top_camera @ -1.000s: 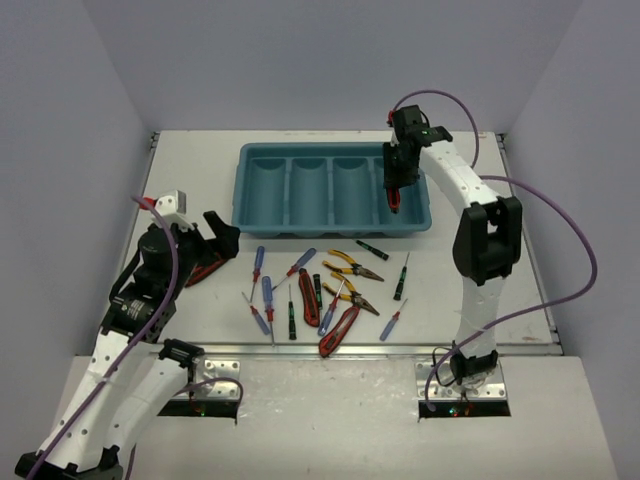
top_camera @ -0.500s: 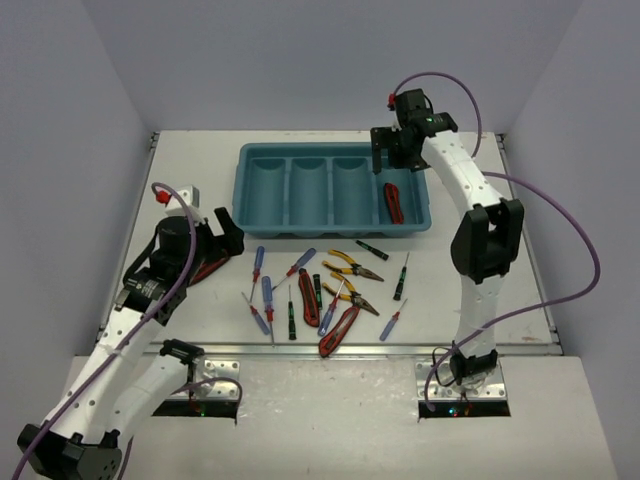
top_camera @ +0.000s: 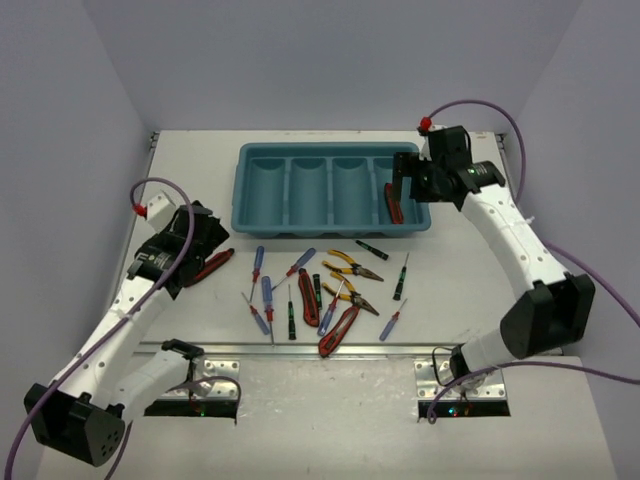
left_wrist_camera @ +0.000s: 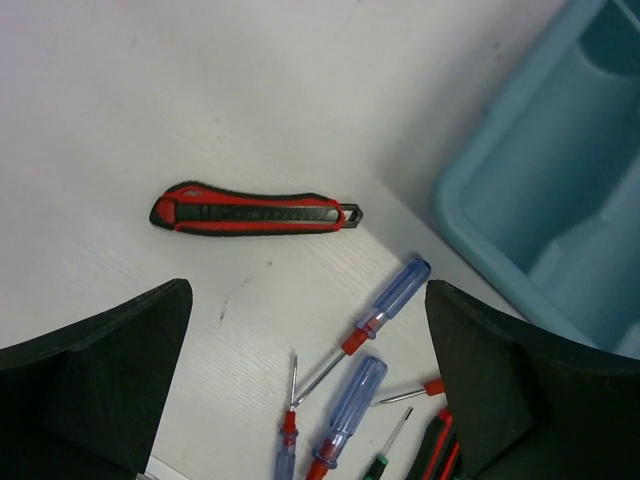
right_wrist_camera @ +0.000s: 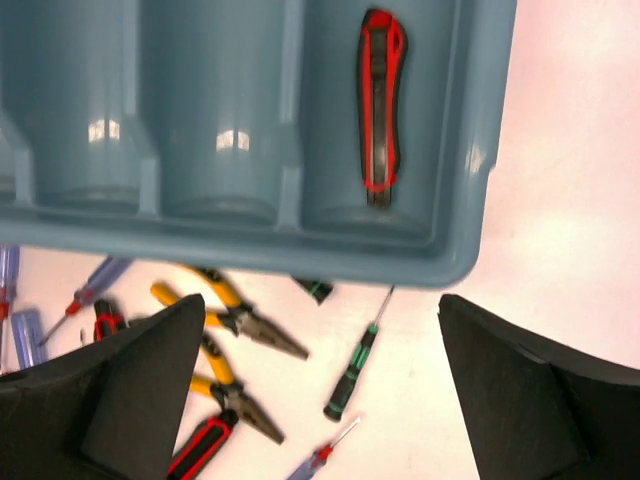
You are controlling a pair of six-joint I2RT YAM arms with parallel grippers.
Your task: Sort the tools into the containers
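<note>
The left end effector [left_wrist_camera: 305, 290] hangs over the worktop [left_wrist_camera: 120, 90] with jaws wide apart and empty, a red-and-black utility knife [left_wrist_camera: 255, 212] lying just beyond its fingertips; from above, the arm hides only a small part of that knife. The right end effector [right_wrist_camera: 322, 300], likewise spread and holding nothing, hovers at the right end of the teal tray [right_wrist_camera: 300, 250], where a second knife [right_wrist_camera: 380, 105] lies lengthwise in the rightmost compartment. Both wrist views crop the tray. Between tray and arm bases, yellow-handled pliers [top_camera: 352, 265], blue-handled screwdrivers [top_camera: 267, 297], green-and-black screwdrivers [top_camera: 401, 277] and two more knives [top_camera: 308, 298] lie scattered, several masked by dark fingers or cut off at frame edges.
</note>
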